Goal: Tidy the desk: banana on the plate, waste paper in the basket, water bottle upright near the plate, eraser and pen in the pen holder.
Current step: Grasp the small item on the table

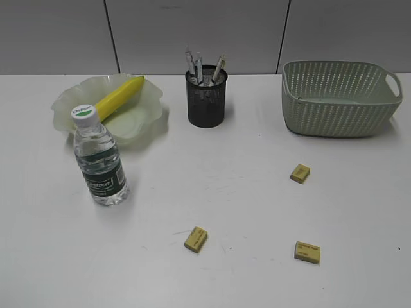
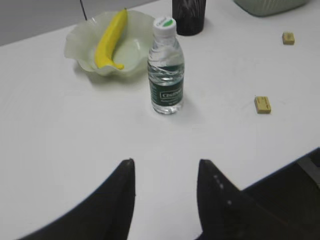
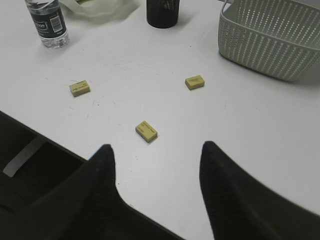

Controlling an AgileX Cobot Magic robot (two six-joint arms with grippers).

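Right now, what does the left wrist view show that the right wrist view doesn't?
Only the left wrist view shows the banana lying on the plate and the bottle's cap. Only the right wrist view shows the third eraser, nearest its open gripper. Both share the upright water bottle, pen holder, basket and two erasers.

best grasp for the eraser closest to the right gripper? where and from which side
Probably straight from above. That eraser lies flat on the table, a low block with nothing touching it, so only its side faces offer purchase. Close the right gripper across the short width, on the two long edges, with the wrist turned to match its diagonal lie.
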